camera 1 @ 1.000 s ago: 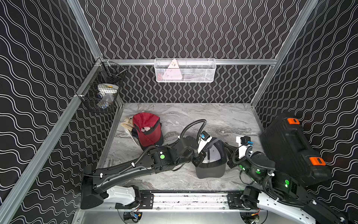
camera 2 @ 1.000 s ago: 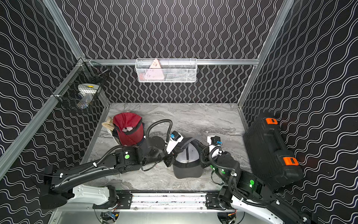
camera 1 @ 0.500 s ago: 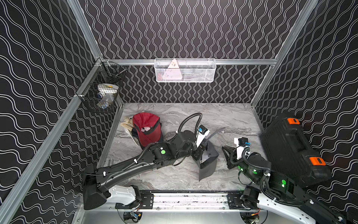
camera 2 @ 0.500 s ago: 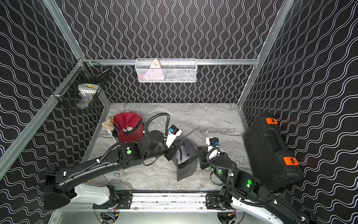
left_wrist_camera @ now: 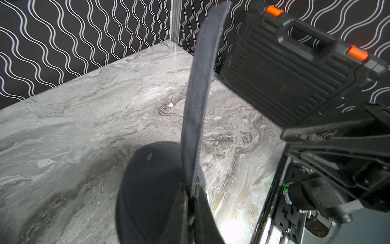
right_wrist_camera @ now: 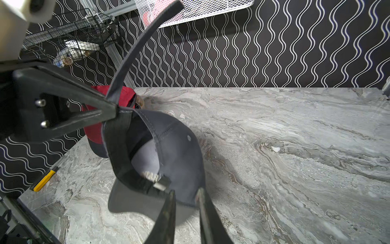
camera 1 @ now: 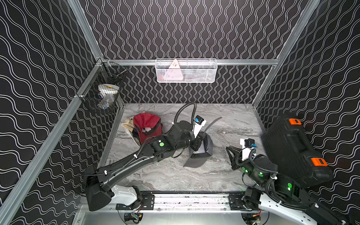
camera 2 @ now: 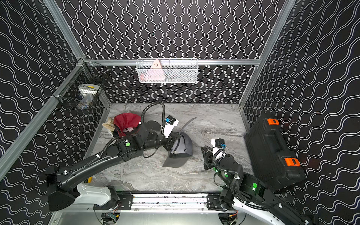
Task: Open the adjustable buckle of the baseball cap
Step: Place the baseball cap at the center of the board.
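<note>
The grey baseball cap [camera 1: 206, 145] [camera 2: 183, 145] hangs tilted above the marble table in both top views. My left gripper [camera 1: 198, 144] [left_wrist_camera: 191, 187] is shut on the cap's grey strap [left_wrist_camera: 200, 84]. The strap's free end [camera 1: 213, 122] sticks up loose. In the right wrist view the metal buckle [right_wrist_camera: 160, 185] sits at the end of the dark band, just in front of my right gripper [right_wrist_camera: 185, 191]. My right gripper [camera 1: 229, 151] is open with nothing between its fingers, a short way right of the cap.
A red cap [camera 1: 147, 124] lies at the left back by the wall. A black tool case [camera 1: 292, 148] with orange latches leans at the right. A white wire basket [camera 1: 186, 71] and a black mesh basket [camera 1: 103, 91] hang on the walls. A yellow-handled tool [right_wrist_camera: 44, 180] lies at the front left edge.
My right gripper has opened and let go of the cap. My left gripper has carried the cap up and leftward, still holding it by the strap.
</note>
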`<action>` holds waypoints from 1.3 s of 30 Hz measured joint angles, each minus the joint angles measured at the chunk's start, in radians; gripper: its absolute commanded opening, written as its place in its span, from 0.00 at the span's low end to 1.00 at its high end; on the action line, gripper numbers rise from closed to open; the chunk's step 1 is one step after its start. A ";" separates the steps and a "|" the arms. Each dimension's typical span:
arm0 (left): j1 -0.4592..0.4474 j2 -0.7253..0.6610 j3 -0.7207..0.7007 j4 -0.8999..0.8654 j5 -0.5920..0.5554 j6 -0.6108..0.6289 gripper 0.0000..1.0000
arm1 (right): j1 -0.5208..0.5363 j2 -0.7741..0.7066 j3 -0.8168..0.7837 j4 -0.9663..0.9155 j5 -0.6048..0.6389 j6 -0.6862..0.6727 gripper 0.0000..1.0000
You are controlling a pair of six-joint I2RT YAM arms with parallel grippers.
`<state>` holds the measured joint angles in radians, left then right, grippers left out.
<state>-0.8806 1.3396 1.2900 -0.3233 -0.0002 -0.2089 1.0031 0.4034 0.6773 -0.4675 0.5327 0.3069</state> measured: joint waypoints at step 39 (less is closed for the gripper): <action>0.526 0.014 -0.032 -0.023 -0.103 -0.032 0.92 | 0.000 -0.010 0.001 -0.066 0.088 0.049 0.37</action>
<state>-0.3550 1.3540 1.2583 -0.3458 -0.1028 -0.2409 1.0031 0.3935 0.6785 -0.5339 0.6209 0.3561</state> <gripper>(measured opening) 0.865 0.352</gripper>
